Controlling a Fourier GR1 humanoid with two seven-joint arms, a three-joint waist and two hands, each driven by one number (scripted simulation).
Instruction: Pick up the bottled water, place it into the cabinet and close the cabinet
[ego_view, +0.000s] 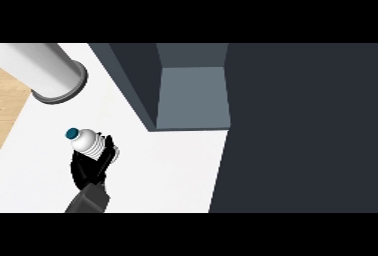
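Dark grey fills the right of the view: the cabinet (295, 125). Its open compartment (193, 95) is a paler grey-blue inside, and nothing shows in it. I cannot tell which dark panel is the door.

The white counter (170, 170) spreads below and to the left of it. A white cylinder (48, 67) with a grey rim stands at the top left.

The left hand (90, 167) comes in from the lower edge, with its fingers curled round the lower part of the bottle (87, 141). The bottle is over the counter's left part, well apart from the compartment. I cannot tell whether it is lifted or resting on the counter. Its blue-green cap (71, 133) is on, and what is inside cannot be seen.

The likely risks:
- The cabinet's near side wall lies between bottle and opening, so a straight sweep could knock the bottle against it.
- The hold sits low on the bottle, so the top could tip during the carry.
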